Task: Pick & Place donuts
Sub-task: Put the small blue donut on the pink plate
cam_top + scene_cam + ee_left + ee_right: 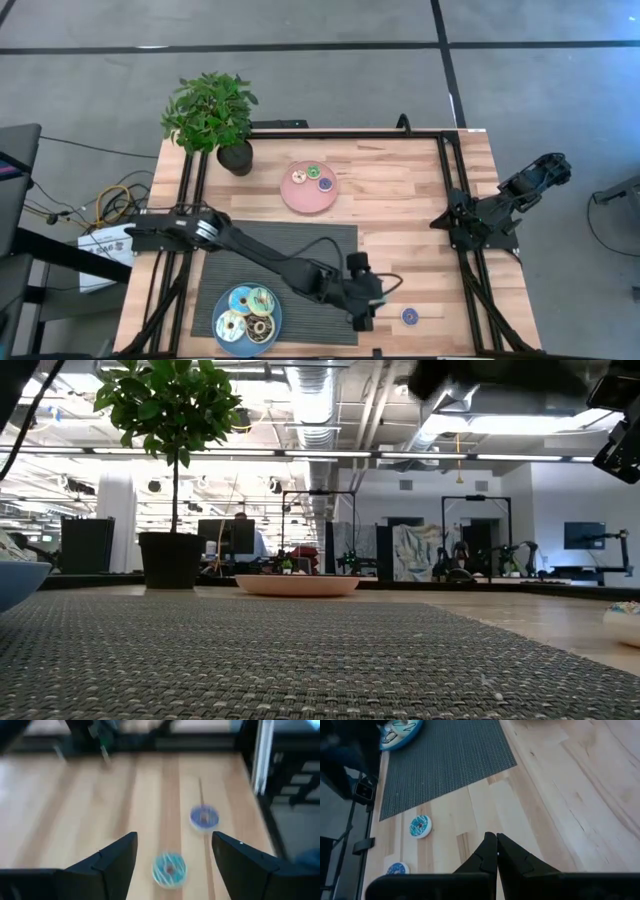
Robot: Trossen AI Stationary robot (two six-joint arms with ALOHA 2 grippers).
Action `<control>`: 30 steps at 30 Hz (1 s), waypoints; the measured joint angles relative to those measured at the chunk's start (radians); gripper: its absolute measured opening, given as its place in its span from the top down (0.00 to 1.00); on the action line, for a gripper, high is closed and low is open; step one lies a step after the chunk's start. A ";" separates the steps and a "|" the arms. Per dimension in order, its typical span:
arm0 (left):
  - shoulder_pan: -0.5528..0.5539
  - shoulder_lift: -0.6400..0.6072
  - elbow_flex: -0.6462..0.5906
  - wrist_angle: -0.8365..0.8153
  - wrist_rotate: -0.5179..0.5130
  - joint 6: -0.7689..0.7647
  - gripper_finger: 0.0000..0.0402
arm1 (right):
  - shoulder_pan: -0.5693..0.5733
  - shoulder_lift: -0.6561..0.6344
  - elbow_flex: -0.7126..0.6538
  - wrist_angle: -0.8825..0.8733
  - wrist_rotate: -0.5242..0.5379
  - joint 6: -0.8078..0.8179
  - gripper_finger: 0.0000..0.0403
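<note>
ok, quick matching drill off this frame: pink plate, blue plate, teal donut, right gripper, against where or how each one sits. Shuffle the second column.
Things:
1. pink plate
2. blue plate
3. teal donut
4. right gripper

Places or states:
A. on the grey mat
B. fingers shut, parked at the table's right side
C. on bare wood beside the potted plant
D. on bare wood, framed by the open fingers of the left gripper

Pairs: 1-C, 2-A, 3-D, 4-B
</note>
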 joint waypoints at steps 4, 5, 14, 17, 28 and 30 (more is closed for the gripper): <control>0.005 0.072 0.000 0.059 0.056 -0.024 0.38 | 0.000 0.000 0.000 0.000 0.000 0.000 1.00; 0.008 0.084 0.001 0.090 0.069 -0.018 0.38 | 0.000 0.000 0.000 0.000 0.000 0.000 1.00; 0.031 0.115 0.005 0.072 0.127 0.063 0.38 | 0.000 0.000 0.000 0.000 0.000 0.000 1.00; 0.041 0.127 0.003 0.051 0.172 0.068 0.36 | 0.000 0.000 0.000 0.000 0.000 0.000 1.00; 0.064 0.177 0.002 0.055 0.261 0.056 0.18 | 0.000 0.000 0.000 0.000 0.002 0.008 1.00; 0.064 0.185 0.002 0.043 0.263 0.076 0.16 | 0.000 0.000 0.000 0.000 0.003 0.008 1.00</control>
